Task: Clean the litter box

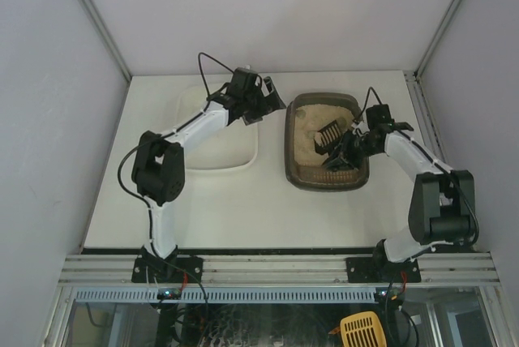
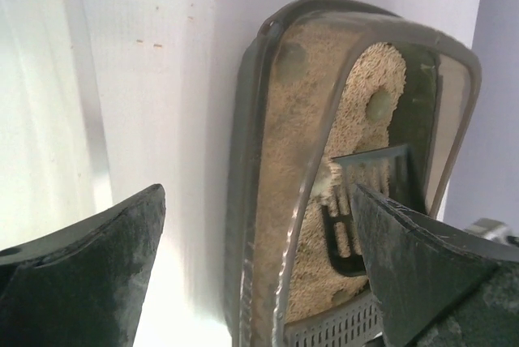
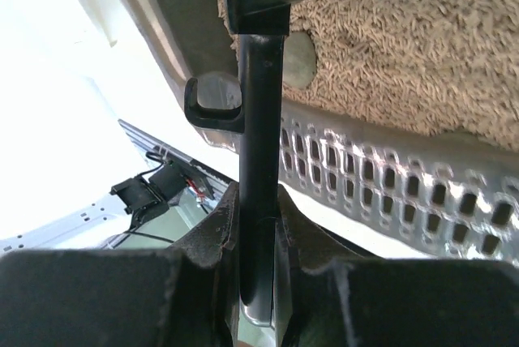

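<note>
Currently the scooping step, by my reading. Litter box (image 1: 289, 148) sits on the bench (image 1: 211, 209) just right of the white tub (image 1: 243, 162), its long axis running alongside the tub's right wall and its perforated end (image 3: 389, 189) pointing toward the arm bases. Right jaws clenched on the slotted scoop (image 1: 328, 136) handle (image 3: 259, 160), on the box side away from the tub. Left jaws released, empty, over the tub's far right corner. To do well: slide scoop low under the grey-green clumps (image 3: 298, 59), lift level, shake gently so loose litter drops through.
</note>
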